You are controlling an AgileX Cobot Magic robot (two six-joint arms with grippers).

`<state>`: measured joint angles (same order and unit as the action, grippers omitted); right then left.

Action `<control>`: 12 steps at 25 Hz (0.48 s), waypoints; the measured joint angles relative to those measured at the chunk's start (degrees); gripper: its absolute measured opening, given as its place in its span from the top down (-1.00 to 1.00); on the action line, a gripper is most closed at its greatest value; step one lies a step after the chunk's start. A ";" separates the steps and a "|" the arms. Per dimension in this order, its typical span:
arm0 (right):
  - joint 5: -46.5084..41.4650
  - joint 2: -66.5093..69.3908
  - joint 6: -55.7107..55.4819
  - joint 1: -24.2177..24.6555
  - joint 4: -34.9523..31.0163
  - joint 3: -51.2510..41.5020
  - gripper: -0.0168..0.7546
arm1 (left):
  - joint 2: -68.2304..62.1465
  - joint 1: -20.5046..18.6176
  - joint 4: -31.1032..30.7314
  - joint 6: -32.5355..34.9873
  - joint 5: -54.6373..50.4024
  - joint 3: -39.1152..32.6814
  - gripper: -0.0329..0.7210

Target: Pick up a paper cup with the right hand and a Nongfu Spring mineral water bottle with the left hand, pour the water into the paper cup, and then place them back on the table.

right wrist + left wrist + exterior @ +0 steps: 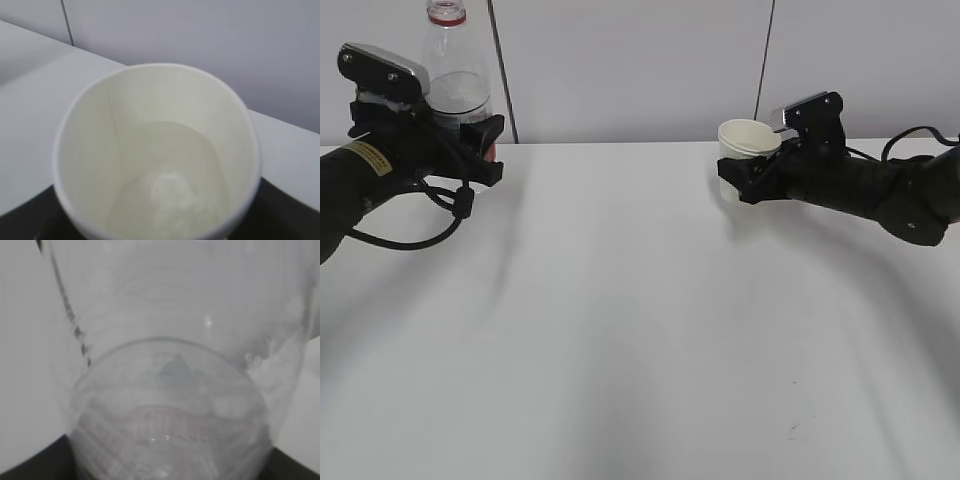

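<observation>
Left pincer (485,145) gripping upright bottle (455,75), right pincer (748,178) holding paper cup (744,155) containing water (170,185)

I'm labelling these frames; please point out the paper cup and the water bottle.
Small white paper cup (748,138): exterior view, on its rolled rim.
Tall clear plastic water bottle (457,85): exterior view, on its clear upper body.

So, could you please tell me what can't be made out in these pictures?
- Exterior view: the bottle base and label, hidden behind the left gripper.
- Exterior view: the paper cup base, hidden by the right gripper.
- Left wrist view: the fingers, blocked by the blurred bottle.
- Right wrist view: the fingers, hidden under the cup.
</observation>
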<state>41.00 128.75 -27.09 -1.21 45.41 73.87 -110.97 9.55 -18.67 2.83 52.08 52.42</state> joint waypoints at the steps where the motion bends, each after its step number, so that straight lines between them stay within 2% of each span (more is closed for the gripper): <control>1: 0.24 0.39 0.47 0.00 0.00 0.00 -0.32 | 0.00 0.00 0.00 0.00 0.00 0.00 -0.14; 12: 5.32 2.68 4.84 0.00 0.06 0.00 -0.32 | 0.00 0.00 0.00 0.00 0.00 0.00 -0.14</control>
<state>46.32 131.43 -22.25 -1.21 45.47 73.87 -110.97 9.55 -18.67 2.83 52.08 52.42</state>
